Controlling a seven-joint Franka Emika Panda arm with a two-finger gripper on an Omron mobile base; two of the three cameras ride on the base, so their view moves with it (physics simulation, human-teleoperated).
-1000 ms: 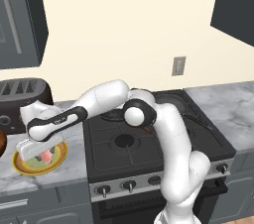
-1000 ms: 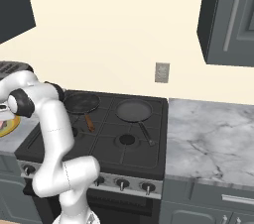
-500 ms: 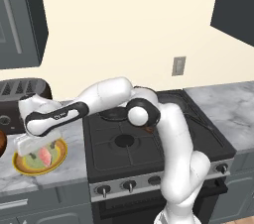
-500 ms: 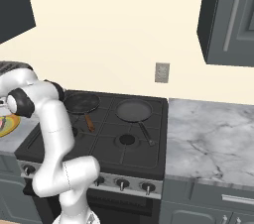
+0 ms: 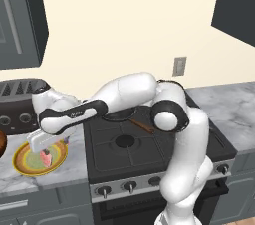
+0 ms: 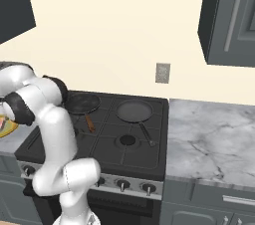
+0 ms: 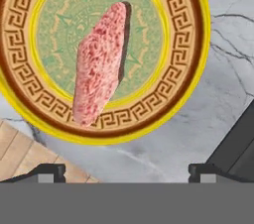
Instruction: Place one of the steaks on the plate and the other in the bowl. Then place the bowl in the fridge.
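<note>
A: Far left edge in the left base view: dark reddish-brown bowl (image 5: 2, 144), only a sliver visible, contents not discernible.

B: Next along on the marbled grey surface (image 5: 20, 181): round plate (image 5: 24, 161), yellow rim, brown key-pattern band, pale green centre. One steak (image 7: 101, 62) on it, lying across the centre out to the patterned band. Flat elongated slab, pinkish-red, mottled white.

A: Hand (image 5: 46, 140)?

B: Directly above the plate, fingers spread wide, holding nothing, clear of the steak.

A: Right of the plate?

B: Black stove (image 5: 149, 152). Two dark round pans (image 6: 133, 111) on the back burners, seen in the right base view.
</note>
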